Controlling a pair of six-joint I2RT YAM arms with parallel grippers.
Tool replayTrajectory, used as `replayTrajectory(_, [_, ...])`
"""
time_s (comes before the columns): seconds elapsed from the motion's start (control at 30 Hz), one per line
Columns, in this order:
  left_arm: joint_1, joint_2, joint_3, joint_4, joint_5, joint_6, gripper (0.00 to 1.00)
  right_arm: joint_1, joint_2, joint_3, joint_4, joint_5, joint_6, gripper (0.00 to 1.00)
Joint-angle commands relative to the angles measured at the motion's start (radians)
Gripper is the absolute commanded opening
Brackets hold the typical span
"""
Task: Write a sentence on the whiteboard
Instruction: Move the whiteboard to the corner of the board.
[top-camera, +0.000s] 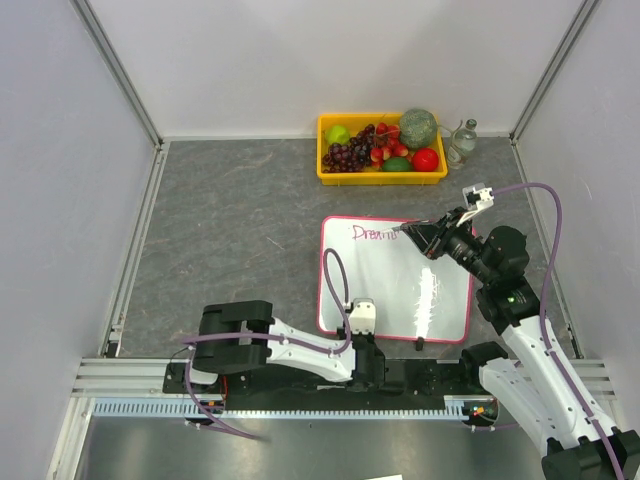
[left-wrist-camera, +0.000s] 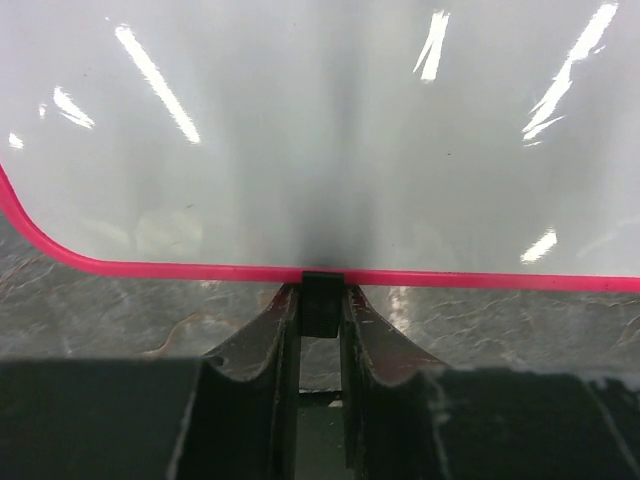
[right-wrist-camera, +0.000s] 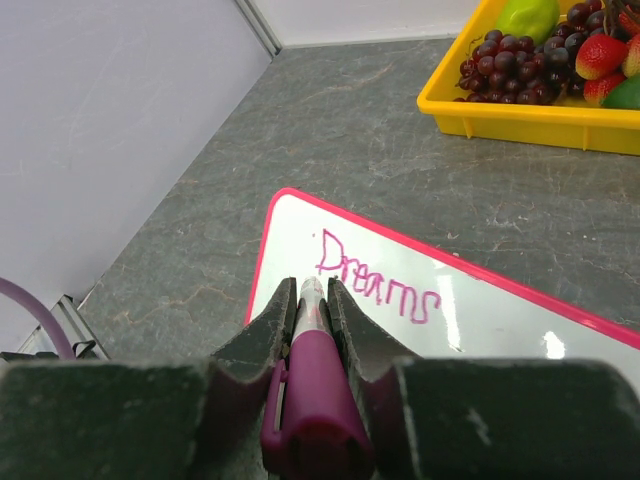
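Table (top-camera: 240, 220): grey, stone-patterned top, white walls on three sides.
Far, right of middle: yellow tray (top-camera: 380, 179) holding fruit (top-camera: 350, 153); glass bottle (top-camera: 461, 143) just beside its right end.
Near right: whiteboard (top-camera: 395, 295), lying flat.

Grey marbled tabletop (top-camera: 240, 220) between plain pale walls (top-camera: 60, 150) (aluminium framing (top-camera: 119, 72) at the corners), evenly lit.

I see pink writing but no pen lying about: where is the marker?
Seen from above, the marker is clamped in the right gripper, over the whiteboard near its far edge, tip at the end of the word Dreams.
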Motion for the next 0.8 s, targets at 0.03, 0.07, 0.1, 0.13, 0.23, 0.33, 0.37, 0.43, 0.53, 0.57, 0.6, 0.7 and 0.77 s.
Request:
replayTrajectory(0.03, [-0.038,0.007,-0.105,-0.208,0.139,-0.199,0.02,-0.006,-0.012,-0.003,0.016,-0.006,-0.011,0.00])
replayTrajectory(0.07, [-0.043,-0.004,-0.125,-0.208,0.148,-0.219,0.02,-0.004,-0.013,-0.003,0.016,-0.006,-0.011,0.00])
replayTrajectory(0.1, [-0.047,-0.013,-0.142,-0.208,0.154,-0.239,0.02,-0.004,-0.013,-0.003,0.016,-0.006,-0.011,0.00])
replayTrajectory(0.13, [-0.052,-0.027,-0.165,-0.213,0.162,-0.259,0.02,-0.004,-0.013,-0.003,0.016,-0.006,-0.011,0.00])
replayTrajectory(0.23, [-0.069,-0.061,-0.219,-0.216,0.177,-0.313,0.02,-0.003,-0.013,-0.003,0.016,-0.009,-0.009,0.00])
replayTrajectory(0.33, [-0.087,-0.064,-0.216,-0.232,0.176,-0.333,0.02,-0.004,-0.013,-0.003,0.016,-0.009,-0.009,0.00])
replayTrajectory(0.37, [-0.092,-0.058,-0.204,-0.236,0.173,-0.328,0.02,-0.004,-0.013,-0.003,0.016,-0.009,-0.011,0.00])
replayTrajectory(0.43, [-0.098,-0.036,-0.168,-0.242,0.162,-0.307,0.02,-0.006,-0.013,-0.005,0.016,-0.009,-0.009,0.00])
replayTrajectory(0.53, [-0.103,-0.004,-0.099,-0.268,0.151,-0.276,0.03,-0.004,-0.012,-0.005,0.016,-0.009,-0.011,0.00])
replayTrajectory(0.57, [-0.106,0.004,-0.081,-0.272,0.147,-0.265,0.06,-0.004,-0.013,-0.005,0.016,-0.009,-0.011,0.00])
replayTrajectory(0.6, [-0.107,0.008,-0.069,-0.277,0.144,-0.259,0.11,-0.004,-0.013,-0.005,0.016,-0.009,-0.012,0.00])
replayTrajectory(0.7, [-0.110,-0.010,-0.065,-0.291,0.145,-0.255,0.26,-0.006,-0.010,-0.002,0.015,-0.010,-0.011,0.00])
replayTrajectory(0.77, [-0.113,-0.038,-0.079,-0.295,0.144,-0.258,0.36,-0.004,-0.010,0.000,0.015,-0.010,-0.012,0.00])
